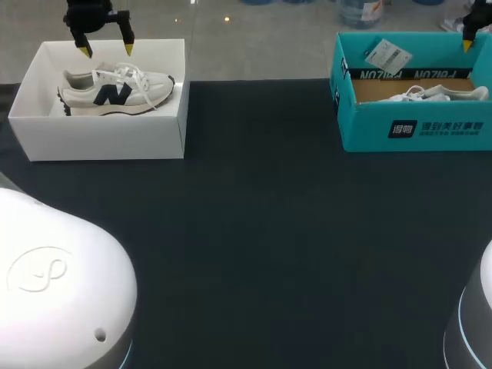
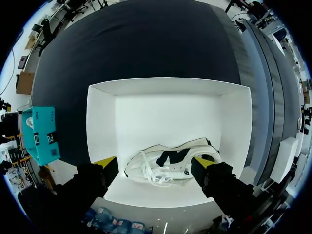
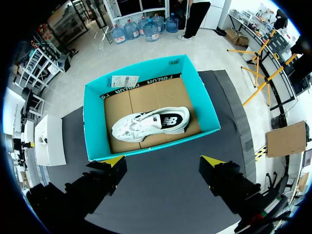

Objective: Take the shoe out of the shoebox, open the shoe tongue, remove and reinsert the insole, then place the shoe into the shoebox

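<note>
White shoe [image 1: 115, 91], dark logo, laces loose — lying in white shoebox [image 1: 100, 138]; left gripper [image 1: 105, 51], right gripper [image 3: 163, 162] released.

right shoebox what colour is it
Teal; the shoebox shows best in the right wrist view.

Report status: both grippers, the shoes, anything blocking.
Left gripper open, above white shoe in white shoebox. Right gripper open, above teal shoebox, second shoe lying inside. Nothing blocking either box.
</note>
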Motion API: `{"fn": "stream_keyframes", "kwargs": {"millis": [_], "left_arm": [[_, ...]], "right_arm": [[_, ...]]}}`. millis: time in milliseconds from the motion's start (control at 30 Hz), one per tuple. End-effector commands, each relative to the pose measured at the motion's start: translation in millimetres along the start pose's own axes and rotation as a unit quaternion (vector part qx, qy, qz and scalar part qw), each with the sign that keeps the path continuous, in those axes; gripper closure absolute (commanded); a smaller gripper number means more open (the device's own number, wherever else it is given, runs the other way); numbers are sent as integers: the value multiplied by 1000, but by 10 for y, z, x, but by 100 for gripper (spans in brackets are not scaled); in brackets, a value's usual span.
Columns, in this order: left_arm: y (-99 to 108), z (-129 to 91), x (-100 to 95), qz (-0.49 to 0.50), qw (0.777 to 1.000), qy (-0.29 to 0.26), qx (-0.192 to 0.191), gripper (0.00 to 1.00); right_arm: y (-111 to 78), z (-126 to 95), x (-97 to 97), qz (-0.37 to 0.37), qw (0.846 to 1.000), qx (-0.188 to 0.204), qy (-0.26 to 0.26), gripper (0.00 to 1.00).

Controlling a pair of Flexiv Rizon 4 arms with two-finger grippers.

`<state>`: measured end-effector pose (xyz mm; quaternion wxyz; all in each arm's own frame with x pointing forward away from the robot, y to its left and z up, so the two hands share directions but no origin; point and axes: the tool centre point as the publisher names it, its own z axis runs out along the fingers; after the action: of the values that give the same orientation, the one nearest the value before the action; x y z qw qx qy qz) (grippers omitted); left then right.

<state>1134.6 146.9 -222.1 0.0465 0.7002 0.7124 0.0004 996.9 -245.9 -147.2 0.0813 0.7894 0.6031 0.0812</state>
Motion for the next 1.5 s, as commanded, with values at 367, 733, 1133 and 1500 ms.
{"fn": "stream_keyframes", "kwargs": {"millis": [367, 733, 1133, 1500], "left_arm": [[137, 116, 182, -29, 1000, 4, 11, 0], [178, 98, 195, -31, 999, 0, 17, 0], [743, 219, 725, -85, 995, 47, -27, 0], [826, 377, 1148, -78, 995, 57, -16, 0]], "right_arm": [[3, 4, 2, 1, 1000, 0, 0, 0], [3, 4, 2, 1, 1000, 0, 0, 0], [3, 4, 2, 1, 1000, 0, 0, 0], [3, 4, 2, 1, 1000, 0, 0, 0]]}}
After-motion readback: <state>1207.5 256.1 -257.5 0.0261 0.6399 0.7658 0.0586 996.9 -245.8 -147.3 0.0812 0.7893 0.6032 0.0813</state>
